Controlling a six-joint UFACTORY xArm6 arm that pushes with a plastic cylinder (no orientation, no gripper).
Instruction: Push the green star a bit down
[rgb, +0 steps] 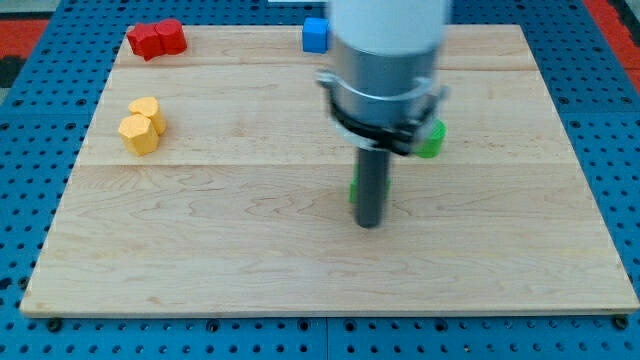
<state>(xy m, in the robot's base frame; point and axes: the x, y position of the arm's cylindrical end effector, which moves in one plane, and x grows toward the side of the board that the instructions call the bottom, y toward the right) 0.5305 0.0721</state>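
Observation:
My tip (369, 224) rests on the wooden board (200, 250), a little right of centre. A green block (353, 189) shows only as thin slivers at the rod's left and right sides, just above the tip; the rod hides the rest, so I cannot make out its shape. A second green block (432, 139) sits up and to the right, partly hidden behind the arm's grey body (385, 60); its shape is also unclear.
Two red blocks lie at the board's top left corner. Two yellow blocks (142, 124) sit together at the left. A blue cube (316, 34) stands at the top edge, next to the arm's body.

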